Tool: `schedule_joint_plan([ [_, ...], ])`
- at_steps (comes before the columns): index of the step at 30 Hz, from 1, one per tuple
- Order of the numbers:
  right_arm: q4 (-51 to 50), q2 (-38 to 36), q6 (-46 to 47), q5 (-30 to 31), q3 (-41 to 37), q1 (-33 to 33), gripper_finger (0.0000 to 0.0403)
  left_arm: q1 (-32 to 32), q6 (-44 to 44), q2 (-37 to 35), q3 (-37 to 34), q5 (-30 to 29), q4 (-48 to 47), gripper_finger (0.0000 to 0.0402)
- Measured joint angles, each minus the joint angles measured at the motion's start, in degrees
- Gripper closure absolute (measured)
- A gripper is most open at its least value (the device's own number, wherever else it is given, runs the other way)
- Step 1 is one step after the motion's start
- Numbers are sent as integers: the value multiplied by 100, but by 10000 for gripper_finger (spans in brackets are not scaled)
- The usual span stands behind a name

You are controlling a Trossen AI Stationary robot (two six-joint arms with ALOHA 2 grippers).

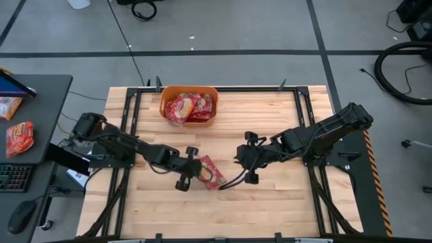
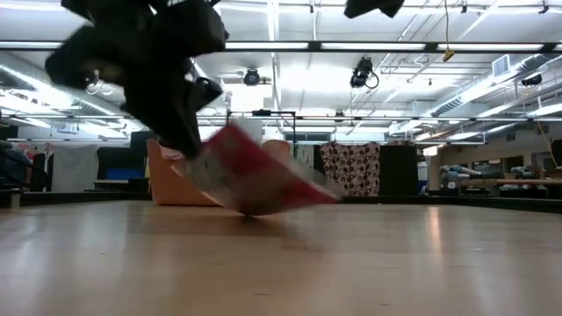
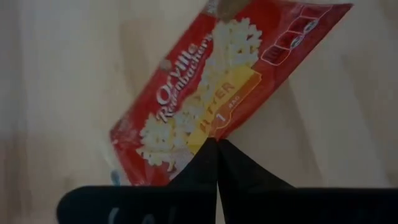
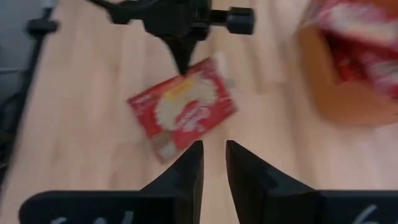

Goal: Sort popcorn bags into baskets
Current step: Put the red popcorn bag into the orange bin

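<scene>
One red popcorn bag (image 1: 211, 173) with a cream label lies near the table's middle. My left gripper (image 1: 196, 169) is shut on it and comes in from the table's left. In the left wrist view the bag (image 3: 211, 93) lies across the middle of the picture. My right gripper (image 4: 214, 155) is open and hovers just right of the bag (image 4: 183, 109), touching nothing. The orange basket (image 1: 164, 106) stands at the far edge on its base, with several red packets (image 1: 189, 108) inside. My left gripper pinches the bag by one long edge (image 3: 233, 127), about midway along it, between its two fingertips (image 3: 202, 158). The fingers come in slanting down from the table's left, across that edge. In the low view the bag (image 2: 263, 180) is tilted, held side up, its lowest part (image 2: 250, 211) at the tabletop.
A dark side table stands left of the work table, with two more packets (image 1: 19, 137) and a keyboard (image 1: 13, 179). Black frame rails (image 1: 128, 115) run along the table's left and right sides. Bare wood lies along the near edge (image 1: 223, 216).
</scene>
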Motion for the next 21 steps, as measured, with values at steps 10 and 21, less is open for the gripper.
schedule_joint_plan([
  [10, 137, 1, -493, 714, 0, -324, 323, 278, -1240, -1126, 0, -35, -581, 400],
  [21, 202, 2, -498, 480, 1, -654, 322, 832, -1229, -1728, 537, -161, -1432, 401],
])
